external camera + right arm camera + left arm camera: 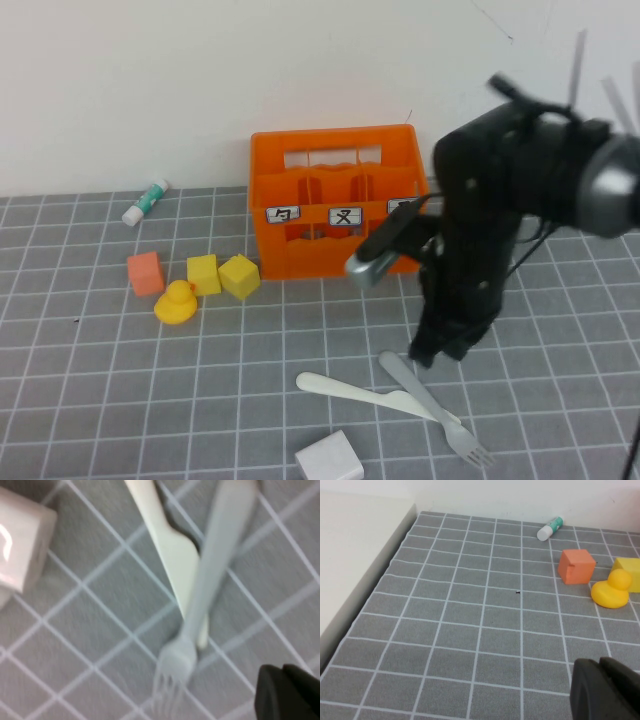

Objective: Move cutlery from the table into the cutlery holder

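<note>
Hovering right hand (pixel 440 352) above crossed fork (pixel 432 405) and knife (pixel 362 391) on the bench (pixel 150 400).
Crate (pixel 335 205) compartments' contents cannot be told; left hand (pixel 605 690) is shown only by its wrist view; both hands are empty.

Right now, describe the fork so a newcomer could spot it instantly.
Start at the orange crate at the back of the table; the right gripper hangs in front of it. Just below lies the grey fork, handle toward the crate, tines toward the near edge, crossing over the cream-white knife. It is grey with prongs. The left gripper is parked far left.
</note>
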